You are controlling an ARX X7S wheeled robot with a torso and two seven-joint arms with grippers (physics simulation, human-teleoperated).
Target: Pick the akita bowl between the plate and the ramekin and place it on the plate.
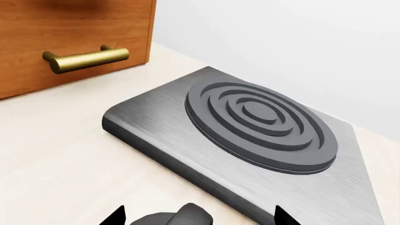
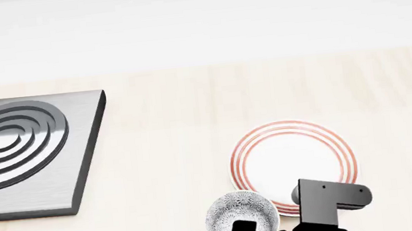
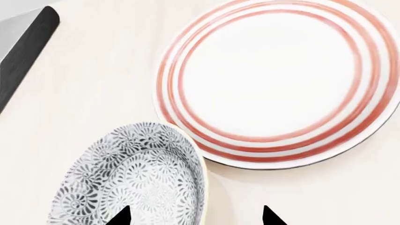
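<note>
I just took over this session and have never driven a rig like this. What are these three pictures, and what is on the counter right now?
You are driving a simulated two-armed robot. One picture looks down from its head; the other two come from cameras beside each gripper.

The head view shows a pale wooden counter with a grey metal hob plate with raised rings on the robot's left. Nearer the robot's right lie the flat white plate with red rings and, close beside it, the small grey-and-white speckled bowl.

The right wrist view looks down on that bowl and plate; the dark tips of the right gripper sit spread, one over the bowl's inside, one outside, holding nothing yet.

The left wrist view shows the hob, a wooden drawer front with a brass handle, and the left gripper, empty.
</note>
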